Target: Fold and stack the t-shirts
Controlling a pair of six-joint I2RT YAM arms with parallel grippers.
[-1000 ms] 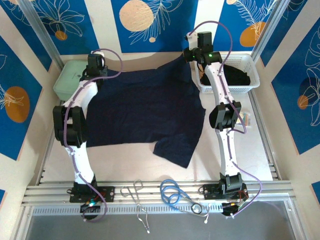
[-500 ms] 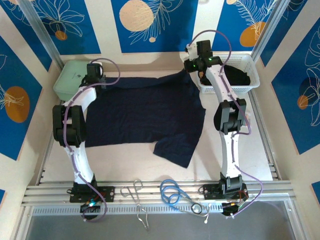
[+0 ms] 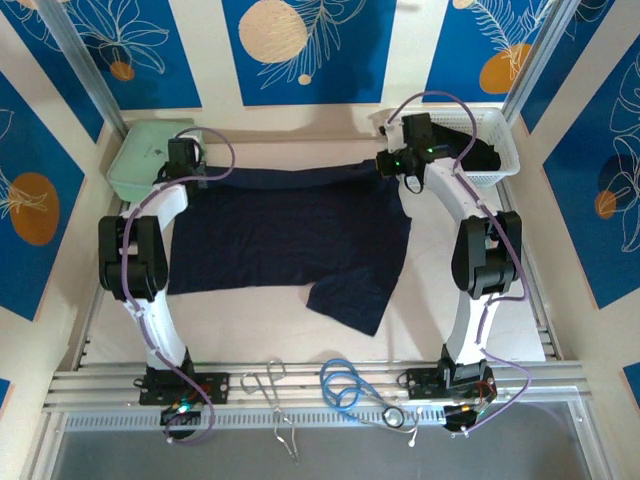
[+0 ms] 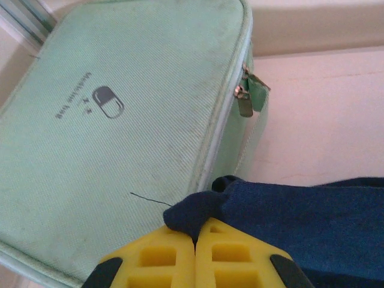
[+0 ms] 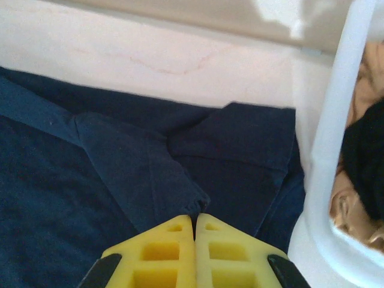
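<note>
**Grip.** Left end effector (image 4: 195, 237): yellow fingers pressed together, pinching a bunched corner of the navy t-shirt (image 4: 288, 216). The corner sits right against the side of the mint-green case (image 4: 120, 138), and a loose thread trails off it. Right end effector (image 5: 195, 225): also fully closed, on a raised fold of the same shirt close to its far right corner, just beside the white basket (image 5: 336, 138).

**Shirt position.** In the top view the t-shirt (image 3: 290, 235) lies spread across the middle of the desk (image 3: 250, 315). Its far edge is drawn into a straight band between the two end effectors, and one sleeve sticks out toward the near side. A second dark garment (image 3: 470, 152) sits in the basket, not yet handled.

**Why held this way (judgement).** One corner in each end effector keeps the far edge taut and level, so it can be carried over the body of the shirt as one straight fold. This looks like the first fold. Stacking is well off.

**Risk (judgement).** Both grips are near obstacles, the case on the left and the basket on the right, so a lift could snag either.

**Surface and room.** The desk is pale, smooth and faintly marked, with a metal rail along the near edge. A blue cable loop (image 3: 345, 385) lies by the rail. The walls carry blue panels (image 3: 310, 50) with leaf and disc patterns.
</note>
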